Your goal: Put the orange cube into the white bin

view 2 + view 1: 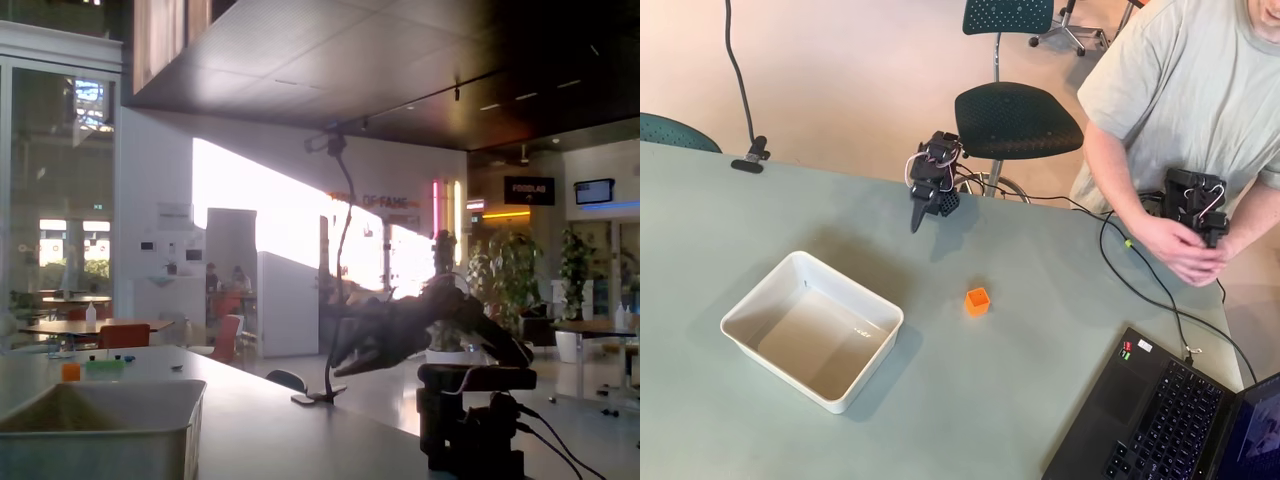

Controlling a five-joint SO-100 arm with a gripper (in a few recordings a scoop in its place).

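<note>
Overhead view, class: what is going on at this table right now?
A small robot arm sits at the table's far edge, its gripper hanging above the surface and holding nothing. The orange cube lies alone on the table, apart from the white bin, which looks empty. A person stands at the right, hands on a controller.

In the fixed view the gripper (345,358) is a dark backlit shape, so how its jaws stand cannot be told. At four o'clock overhead, the laptop (1160,420) is cut by the frame's edge.
</note>
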